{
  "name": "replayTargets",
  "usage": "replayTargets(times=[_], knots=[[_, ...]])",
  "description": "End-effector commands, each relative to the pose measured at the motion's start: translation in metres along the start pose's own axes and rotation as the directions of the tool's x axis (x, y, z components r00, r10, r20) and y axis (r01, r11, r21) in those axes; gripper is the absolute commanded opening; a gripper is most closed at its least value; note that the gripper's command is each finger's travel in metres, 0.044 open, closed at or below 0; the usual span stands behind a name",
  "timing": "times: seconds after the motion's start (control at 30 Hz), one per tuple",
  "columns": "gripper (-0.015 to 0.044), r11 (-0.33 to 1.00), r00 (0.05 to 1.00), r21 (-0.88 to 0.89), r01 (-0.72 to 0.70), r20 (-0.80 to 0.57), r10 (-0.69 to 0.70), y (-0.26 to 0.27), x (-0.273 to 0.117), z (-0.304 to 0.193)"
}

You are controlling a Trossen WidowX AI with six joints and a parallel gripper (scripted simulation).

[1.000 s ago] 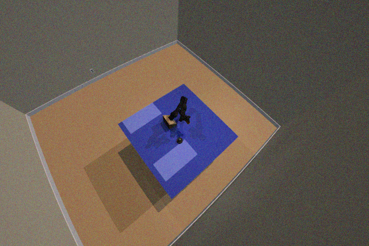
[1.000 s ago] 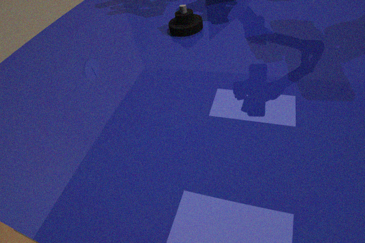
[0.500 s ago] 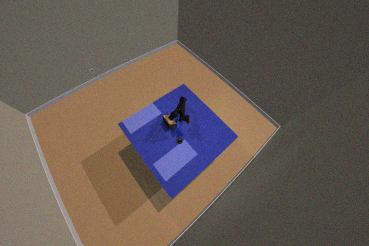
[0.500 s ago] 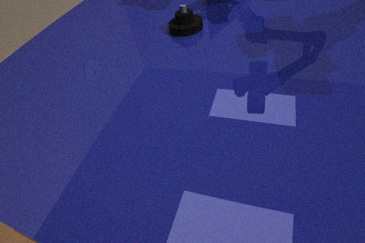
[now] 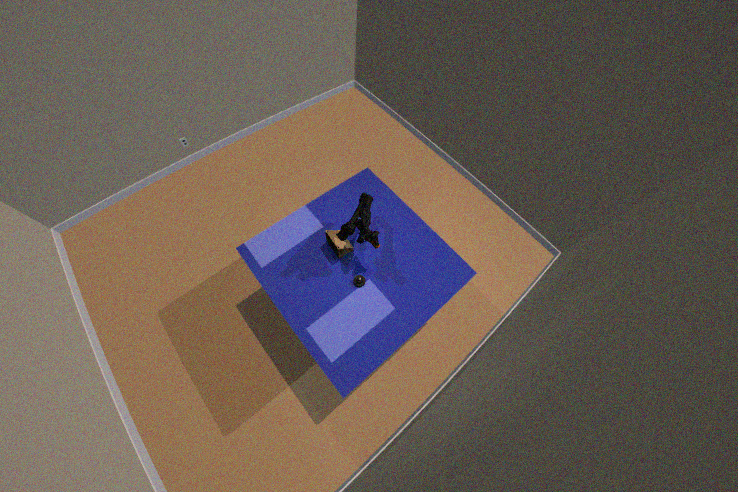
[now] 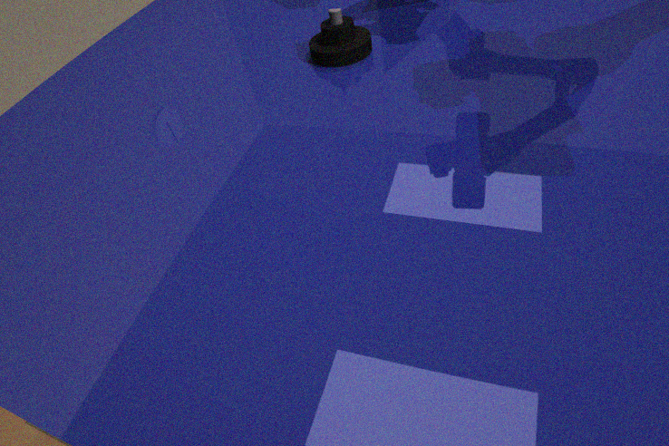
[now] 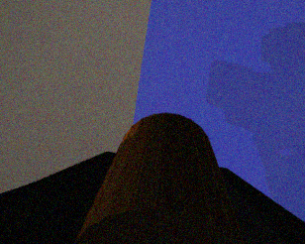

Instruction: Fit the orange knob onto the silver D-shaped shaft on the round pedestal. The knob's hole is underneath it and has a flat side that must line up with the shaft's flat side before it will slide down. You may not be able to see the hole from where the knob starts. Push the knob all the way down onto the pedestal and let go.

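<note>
The pincer [image 5: 376, 243] [image 7: 164, 170] is clamped on the orange knob [image 5: 376, 246] [image 7: 163, 164], which sits between its fingers, apart from the pedestal [image 5: 359, 281] [image 6: 340, 50]. In the top view the pedestal lies below the pincer and a little to the left, on the blue desk [image 5: 428, 261] [image 6: 215, 294]; its shaft [image 6: 335, 17] stands upright. The coming move likely turns on carrying the knob across that gap and setting its long axis over the shaft's. Which way the hole's flat faces, I cannot tell.
</note>
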State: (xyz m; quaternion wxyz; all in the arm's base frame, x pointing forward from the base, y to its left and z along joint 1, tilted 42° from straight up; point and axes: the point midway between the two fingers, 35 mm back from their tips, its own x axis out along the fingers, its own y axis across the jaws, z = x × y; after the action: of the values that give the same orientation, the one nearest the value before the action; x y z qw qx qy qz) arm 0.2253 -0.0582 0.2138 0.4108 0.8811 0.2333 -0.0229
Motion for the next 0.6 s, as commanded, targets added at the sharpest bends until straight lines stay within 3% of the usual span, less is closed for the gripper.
replayTargets(times=[0.0, 0.57], knots=[[0.0, 1.0, 1.0, -0.007, -0.002, 0.002, 0.002, 0.0012, -0.0003, -0.0001], [0.0, 1.0, 1.0, -0.01, -0.003, 0.001, 0.003, -0.001, 0.0013, -0.0007]])
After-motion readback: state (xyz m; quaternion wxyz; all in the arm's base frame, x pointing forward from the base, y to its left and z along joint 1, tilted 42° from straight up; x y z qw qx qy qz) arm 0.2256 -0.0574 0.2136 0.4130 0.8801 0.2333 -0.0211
